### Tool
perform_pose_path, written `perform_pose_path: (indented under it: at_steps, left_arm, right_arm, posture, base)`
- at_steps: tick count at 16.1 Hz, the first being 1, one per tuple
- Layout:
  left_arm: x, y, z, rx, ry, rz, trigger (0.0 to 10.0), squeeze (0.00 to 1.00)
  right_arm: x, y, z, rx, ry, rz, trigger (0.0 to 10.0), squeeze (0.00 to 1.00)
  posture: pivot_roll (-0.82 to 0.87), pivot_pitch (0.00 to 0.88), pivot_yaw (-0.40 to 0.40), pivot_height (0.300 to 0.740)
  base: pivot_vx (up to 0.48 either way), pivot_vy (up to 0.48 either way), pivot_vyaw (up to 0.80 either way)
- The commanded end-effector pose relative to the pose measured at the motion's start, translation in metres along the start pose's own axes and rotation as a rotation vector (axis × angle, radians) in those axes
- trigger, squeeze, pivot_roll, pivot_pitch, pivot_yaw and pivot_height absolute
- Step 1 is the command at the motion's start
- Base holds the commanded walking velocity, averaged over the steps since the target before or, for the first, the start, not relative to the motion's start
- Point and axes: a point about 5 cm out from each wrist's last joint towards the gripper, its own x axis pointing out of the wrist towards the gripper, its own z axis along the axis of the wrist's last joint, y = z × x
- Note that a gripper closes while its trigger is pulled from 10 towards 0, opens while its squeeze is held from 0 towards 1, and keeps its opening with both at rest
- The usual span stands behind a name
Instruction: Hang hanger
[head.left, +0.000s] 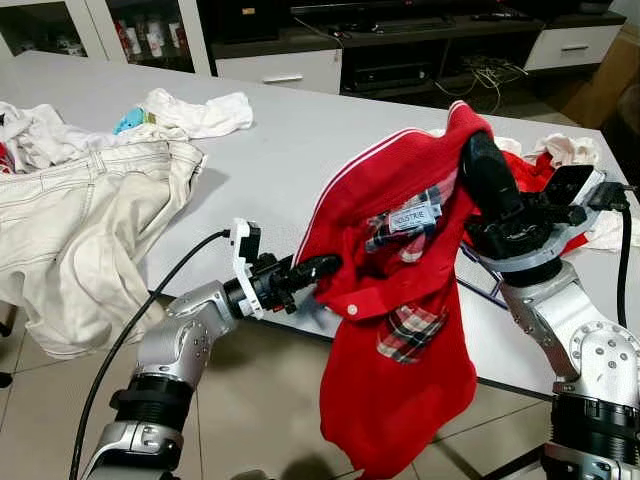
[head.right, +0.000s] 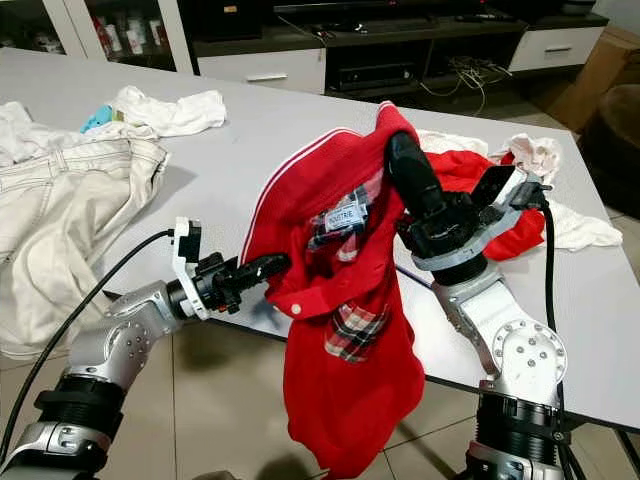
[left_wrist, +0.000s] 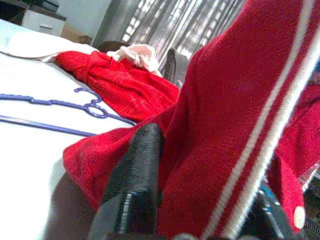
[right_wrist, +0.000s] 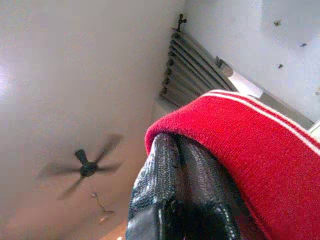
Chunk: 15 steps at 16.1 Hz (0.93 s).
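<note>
At lower centre the left gripper (head.left: 318, 268) has its fingers clamped on the edge of the red shirt (head.left: 400, 330), which hangs over the table (head.left: 290, 150) edge. Right of centre, the right gripper (head.left: 478, 150) points upward with fingers together, the shirt draped over them. Behind it the blue hanger (left_wrist: 75, 107) lies flat on the table beside another red garment (left_wrist: 120, 85)

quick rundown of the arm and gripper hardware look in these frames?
Both arms are silver metal with black joint collars. The left gripper has long black fingers on a white wrist plate, fed by a black cable. The right gripper has textured black fingers, a grey ring mount, bolted silver forearm and black cable.
</note>
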Motion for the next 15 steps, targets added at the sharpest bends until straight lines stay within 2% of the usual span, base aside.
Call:
perform_pose_path:
  at_steps: [1,6,8,15]
  left_arm:
    - [0.000,-0.001,0.006,0.009,-0.016,-0.015,0.0,0.00]
    - [-0.002,-0.002,0.006,-0.006,-0.027,-0.029,0.0,0.00]
    - [-0.002,-0.002,0.005,-0.014,-0.033,-0.032,0.0,0.00]
    - [-0.002,-0.002,0.006,-0.027,-0.048,-0.035,0.0,0.00]
  right_arm:
    - [0.007,0.002,0.004,-0.030,-0.001,0.005,10.0,0.00]
    - [0.007,-0.004,0.005,-0.050,0.007,-0.049,10.0,0.00]
    - [0.005,-0.012,0.007,-0.075,0.000,-0.111,10.0,0.00]
    - [0.003,-0.015,0.006,-0.085,0.007,-0.145,10.0,0.00]
  posture:
    - [-0.05,0.000,0.025,0.740]
    - [-0.05,0.000,0.021,0.740]
    - [-0.05,0.000,0.018,0.740]
    - [-0.05,0.000,0.019,0.740]
  base:
    - [0.000,0.000,0.00]
    - [0.000,0.000,0.00]
    - [0.000,0.000,0.00]
    - [0.000,0.000,0.00]
